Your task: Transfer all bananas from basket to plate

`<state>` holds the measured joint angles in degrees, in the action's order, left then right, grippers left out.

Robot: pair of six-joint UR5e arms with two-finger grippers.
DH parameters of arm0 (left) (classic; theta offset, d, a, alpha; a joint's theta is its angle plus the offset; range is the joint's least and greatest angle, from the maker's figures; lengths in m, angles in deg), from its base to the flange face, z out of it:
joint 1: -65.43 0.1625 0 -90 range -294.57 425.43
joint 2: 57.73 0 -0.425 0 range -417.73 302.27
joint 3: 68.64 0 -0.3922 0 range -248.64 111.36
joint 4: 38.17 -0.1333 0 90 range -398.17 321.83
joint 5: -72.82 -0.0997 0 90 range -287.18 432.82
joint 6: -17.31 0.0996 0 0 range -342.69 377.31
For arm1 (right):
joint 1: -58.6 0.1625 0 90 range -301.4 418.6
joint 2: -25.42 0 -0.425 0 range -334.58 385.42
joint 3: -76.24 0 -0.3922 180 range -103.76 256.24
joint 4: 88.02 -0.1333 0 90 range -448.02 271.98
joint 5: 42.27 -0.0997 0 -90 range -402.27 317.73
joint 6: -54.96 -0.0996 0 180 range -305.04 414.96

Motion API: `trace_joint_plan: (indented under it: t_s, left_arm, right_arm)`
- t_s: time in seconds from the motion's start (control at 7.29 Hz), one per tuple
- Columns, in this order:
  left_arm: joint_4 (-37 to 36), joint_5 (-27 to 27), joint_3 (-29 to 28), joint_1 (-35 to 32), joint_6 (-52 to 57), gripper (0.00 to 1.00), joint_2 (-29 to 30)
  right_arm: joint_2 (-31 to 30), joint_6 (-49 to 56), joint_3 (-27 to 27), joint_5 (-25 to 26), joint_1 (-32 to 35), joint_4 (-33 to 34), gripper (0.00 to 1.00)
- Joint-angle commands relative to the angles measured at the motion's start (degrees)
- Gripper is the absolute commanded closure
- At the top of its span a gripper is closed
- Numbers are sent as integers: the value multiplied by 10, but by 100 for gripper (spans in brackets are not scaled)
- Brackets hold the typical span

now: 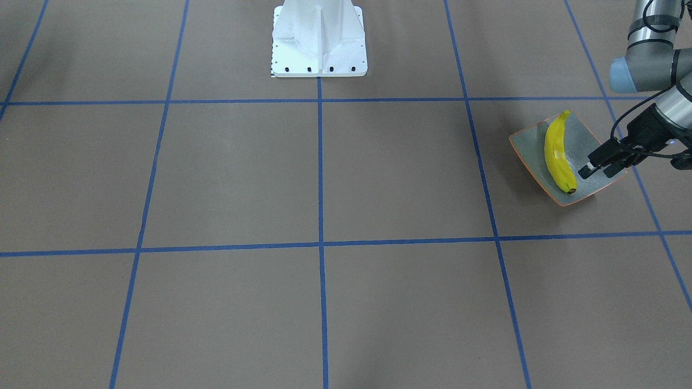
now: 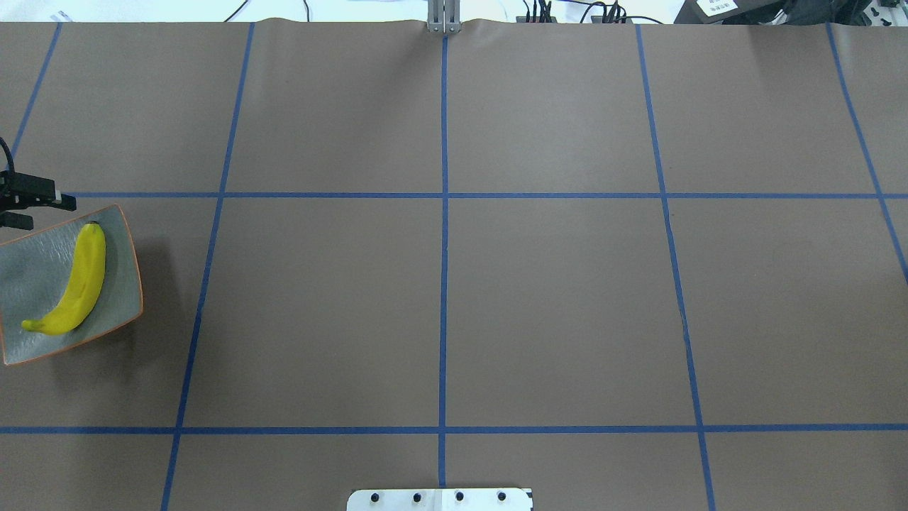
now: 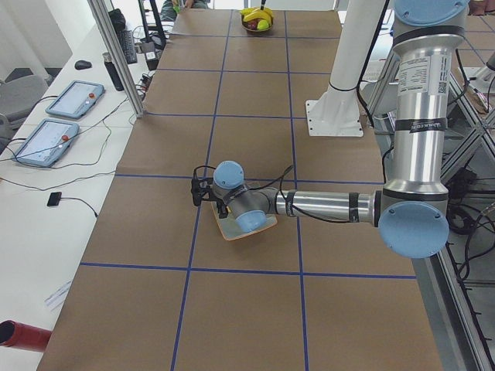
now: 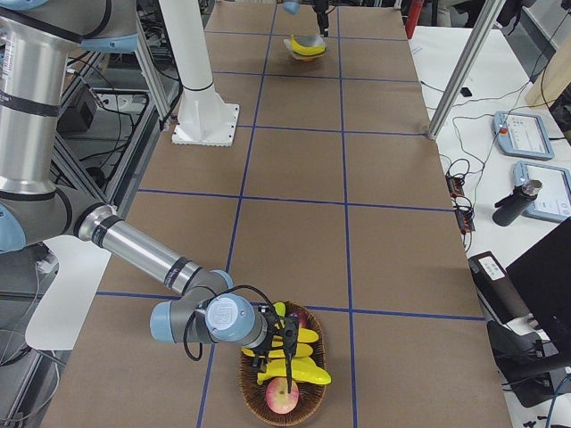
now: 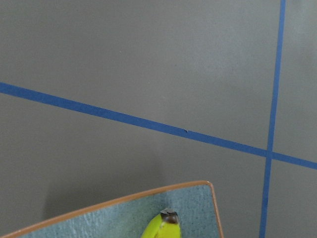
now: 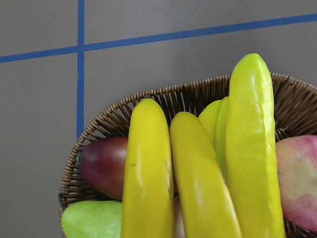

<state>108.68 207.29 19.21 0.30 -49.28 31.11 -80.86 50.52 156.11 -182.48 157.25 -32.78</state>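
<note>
One yellow banana point(image 1: 557, 156) lies on the grey-green plate point(image 1: 527, 146) with the orange rim; both also show in the overhead view, banana point(image 2: 81, 280) on plate point(image 2: 28, 270). My left gripper point(image 1: 597, 172) hangs open and empty over the plate's edge, beside the banana. Three bananas point(image 6: 148, 173) lie side by side in the wicker basket point(image 6: 173, 96). My right gripper point(image 4: 278, 343) is low over these bananas in the basket point(image 4: 254, 379). It shows only in the right side view, and it is open.
The basket also holds a dark red fruit point(image 6: 101, 166), a green pear point(image 6: 91, 220) and a pink apple point(image 6: 299, 178). The white post stands halfway along the table's long edge. Plate and basket are at opposite ends of the brown table with blue grid lines.
</note>
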Motion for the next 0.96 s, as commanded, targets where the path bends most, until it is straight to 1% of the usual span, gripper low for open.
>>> trace_joint_plan:
  t_s: [0.0, 0.27, 0.41, 0.55, 0.82]
  left_arm:
    - [0, 0, 0, 0, 0, 1, 0]
    - [1, 1, 5, 0, -1, 1, 0]
    - [0, 1, 4, 0, -1, 1, 3]
    - [0, 1, 4, 0, -1, 1, 3]
    - [1, 1, 6, 0, -2, 1, 3]
  right_arm:
    - [0, 58, -13, 2, 18, 35, 0]
    - [6, 58, -28, 1, 18, 38, 1]
    - [6, 58, -28, 1, 18, 39, 4]
    - [6, 55, -28, 0, 18, 39, 15]
    - [6, 51, -27, -1, 17, 39, 27]
